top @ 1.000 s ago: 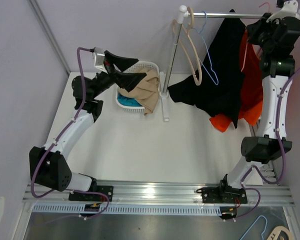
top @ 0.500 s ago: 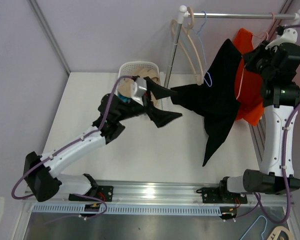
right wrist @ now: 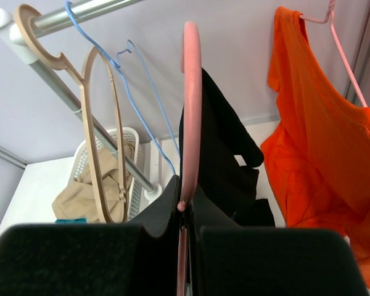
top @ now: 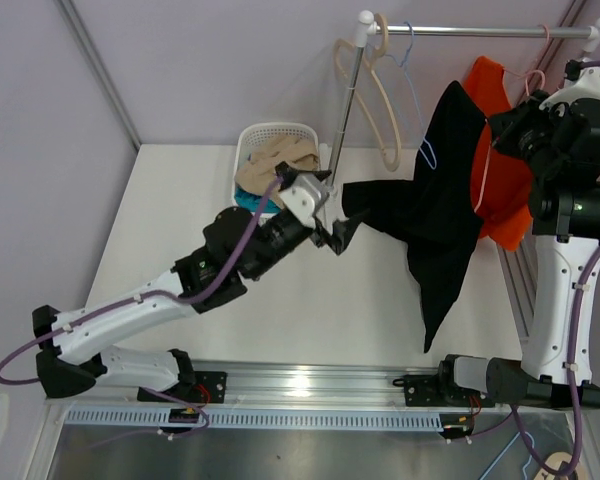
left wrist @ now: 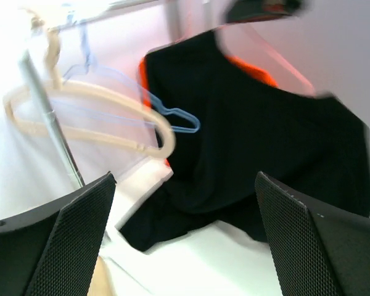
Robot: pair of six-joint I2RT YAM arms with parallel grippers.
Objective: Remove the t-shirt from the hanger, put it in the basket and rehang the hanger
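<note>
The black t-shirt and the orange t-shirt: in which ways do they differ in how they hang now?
The black t-shirt hangs on a thick pink hanger clamped in the shut right end effector; the orange t-shirt hangs on a thin pink hanger up at the rail. The black t-shirt spreads out toward the open left end effector; the orange t-shirt hangs down behind it, partly hidden. Both are on pink hangers.

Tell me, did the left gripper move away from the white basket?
Yes. The left gripper swung right and nearer, off the white basket, to beside the left corner of the black t-shirt.
</note>
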